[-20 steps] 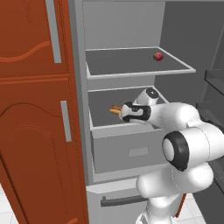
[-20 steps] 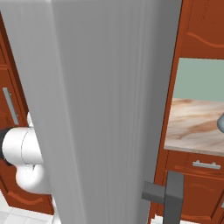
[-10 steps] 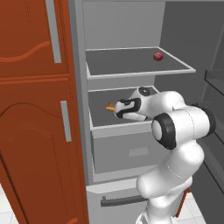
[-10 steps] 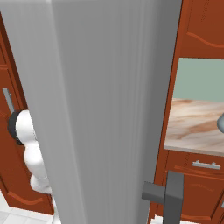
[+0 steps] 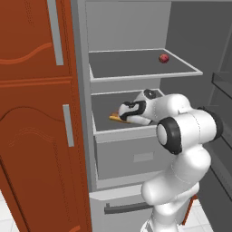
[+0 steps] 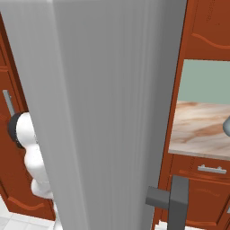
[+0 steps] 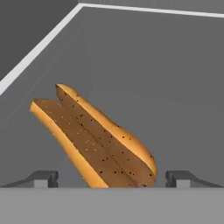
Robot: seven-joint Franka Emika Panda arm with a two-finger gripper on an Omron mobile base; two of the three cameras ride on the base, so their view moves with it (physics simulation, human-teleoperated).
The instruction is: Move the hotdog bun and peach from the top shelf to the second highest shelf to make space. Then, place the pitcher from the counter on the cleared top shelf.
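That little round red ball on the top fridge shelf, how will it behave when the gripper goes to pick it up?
The small round red-orange peach will probably roll if nudged, since it sits loose on the flat grey top shelf. Being tiny and round, it may slip from between the fingers unless centred. It looks light for its size.

Over the last second we see the arm swing left and reach deeper over the second shelf, carrying the pincer with it; the hotdog bun now lies on that shelf between parted fingertips (the jaws have widened off it)
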